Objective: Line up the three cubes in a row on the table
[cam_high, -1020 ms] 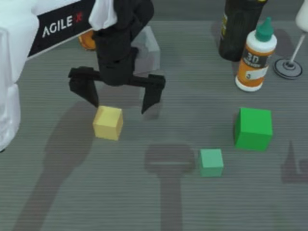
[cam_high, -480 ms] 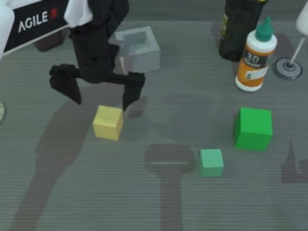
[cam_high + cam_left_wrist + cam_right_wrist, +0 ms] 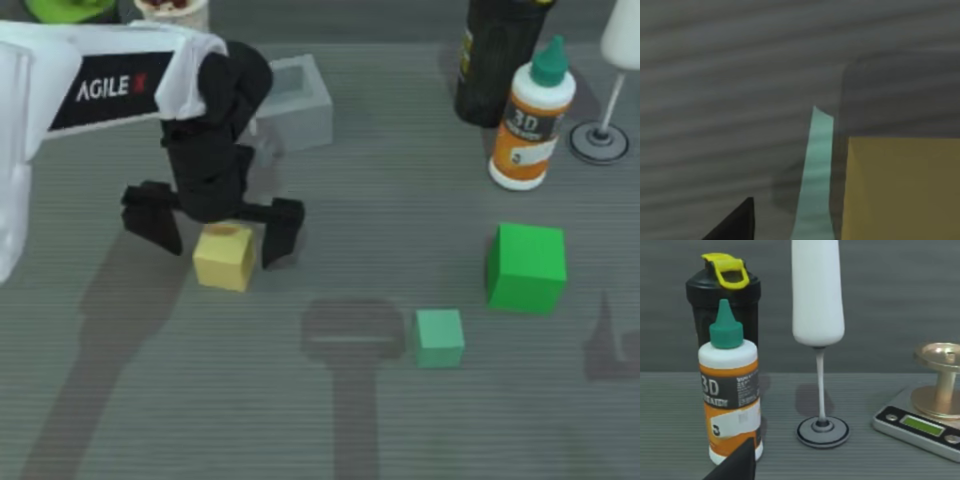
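The pale yellow cube (image 3: 225, 262) rests on the ribbed grey table (image 3: 150, 400) at the left. My left gripper (image 3: 222, 248) is open and low over it, one black finger on each side, neither touching. In the left wrist view the yellow cube (image 3: 900, 190) fills the corner, with the teal cube (image 3: 815, 175) showing as a sliver beyond it. The small teal-green cube (image 3: 439, 338) sits centre-right, and the larger bright green cube (image 3: 526, 267) stands behind it to the right. The right arm is out of the top view. One black fingertip (image 3: 740, 462) of its gripper shows, far to one side, jaws apart.
A grey hollow block (image 3: 292, 100) stands just behind the left gripper. At the back right are a black shaker bottle (image 3: 500, 55), an orange glue bottle (image 3: 530, 115) and a white stemmed glass (image 3: 600, 140). A scale (image 3: 920, 425) with a gold spool (image 3: 940, 380) sits beyond them.
My left gripper has come down and forward from behind the yellow cube, and its open fingers now straddle it. The cubes have not moved.
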`<state>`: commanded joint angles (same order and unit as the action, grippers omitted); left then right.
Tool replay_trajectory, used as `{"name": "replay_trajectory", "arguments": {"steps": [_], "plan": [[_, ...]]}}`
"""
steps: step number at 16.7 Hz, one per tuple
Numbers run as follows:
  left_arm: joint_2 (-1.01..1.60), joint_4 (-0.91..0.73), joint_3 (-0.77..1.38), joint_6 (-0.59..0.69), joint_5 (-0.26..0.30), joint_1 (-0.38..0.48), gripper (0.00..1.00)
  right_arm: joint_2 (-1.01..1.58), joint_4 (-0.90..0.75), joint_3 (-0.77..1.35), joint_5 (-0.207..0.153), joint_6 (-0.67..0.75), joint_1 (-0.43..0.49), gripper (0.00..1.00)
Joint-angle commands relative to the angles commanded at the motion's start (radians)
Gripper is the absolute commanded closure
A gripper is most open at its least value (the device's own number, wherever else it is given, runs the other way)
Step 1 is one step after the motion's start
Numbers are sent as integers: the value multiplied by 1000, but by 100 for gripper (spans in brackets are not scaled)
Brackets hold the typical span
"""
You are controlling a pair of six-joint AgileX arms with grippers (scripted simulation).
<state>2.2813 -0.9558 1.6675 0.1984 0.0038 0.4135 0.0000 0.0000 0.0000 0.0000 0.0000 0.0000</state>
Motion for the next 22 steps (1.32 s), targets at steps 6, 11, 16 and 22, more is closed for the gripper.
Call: {"name": "replay_trajectory", "arguments": {"steps": [6, 11, 16, 22], "plan": [[19, 56, -37, -1, 0, -1, 0, 0, 0, 0, 0, 0, 0, 0], [19, 56, -37, -1, 0, -1, 38, 0, 0, 0, 0, 0, 0, 0], [19, 56, -37, -1, 0, -1, 75, 0, 0, 0, 0, 0, 0, 0], [19, 56, -37, -1, 0, -1, 100, 0, 0, 0, 0, 0, 0, 0]]}}
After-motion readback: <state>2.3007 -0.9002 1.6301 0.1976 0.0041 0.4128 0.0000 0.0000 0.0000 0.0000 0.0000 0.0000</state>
